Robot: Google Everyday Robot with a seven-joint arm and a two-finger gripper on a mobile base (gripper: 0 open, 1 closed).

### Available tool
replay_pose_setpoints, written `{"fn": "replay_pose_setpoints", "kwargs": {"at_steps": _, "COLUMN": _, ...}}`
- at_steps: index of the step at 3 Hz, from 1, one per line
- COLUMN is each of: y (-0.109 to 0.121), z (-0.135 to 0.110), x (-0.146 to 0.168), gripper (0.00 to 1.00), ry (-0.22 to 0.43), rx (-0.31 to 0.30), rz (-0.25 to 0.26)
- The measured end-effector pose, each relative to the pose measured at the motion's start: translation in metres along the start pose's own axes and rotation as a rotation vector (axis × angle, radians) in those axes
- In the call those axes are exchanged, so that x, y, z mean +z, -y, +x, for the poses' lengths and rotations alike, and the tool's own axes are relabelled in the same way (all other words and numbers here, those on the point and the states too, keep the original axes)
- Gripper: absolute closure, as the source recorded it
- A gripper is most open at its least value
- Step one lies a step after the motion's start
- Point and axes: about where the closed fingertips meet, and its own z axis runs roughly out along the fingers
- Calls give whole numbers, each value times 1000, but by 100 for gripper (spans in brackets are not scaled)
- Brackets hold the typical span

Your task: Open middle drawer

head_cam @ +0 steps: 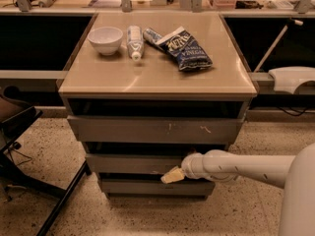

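The middle drawer [130,163] is a long plain grey front, second of three in the cabinet, standing slightly out from the one below. Above it is the top drawer front [147,130] with white scratch marks; below it is the smallest drawer front [147,187]. My gripper [172,175] reaches in from the right on a white arm [236,167]. Its pale tip sits at the middle drawer's lower edge, right of centre, in the gap above the bottom drawer.
On the cabinet top [147,77] are a white bowl [105,39], a white bottle lying down [134,42] and a blue chip bag [183,48]. A black chair base [29,146] stands at the left. A white object [293,77] rests on the right ledge.
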Motion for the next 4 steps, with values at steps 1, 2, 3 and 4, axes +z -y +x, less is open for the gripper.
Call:
{"fn": "replay_pose_setpoints", "kwargs": {"at_steps": 1, "y": 24, "z": -12, "x": 6, "gripper": 0, "ry": 20, "rx": -16, "rz": 24}}
{"fn": "replay_pose_setpoints", "kwargs": {"at_steps": 2, "y": 29, "z": -17, "x": 6, "gripper": 0, "ry": 29, "rx": -16, "rz": 32}}
{"fn": "replay_pose_setpoints", "kwargs": {"at_steps": 3, "y": 29, "z": -17, "x": 6, "gripper": 19, "ry": 29, "rx": -16, "rz": 31}}
{"fn": "replay_pose_setpoints", "kwargs": {"at_steps": 4, "y": 29, "z": -17, "x": 6, "gripper": 42, "ry": 29, "rx": -16, "rz": 31}}
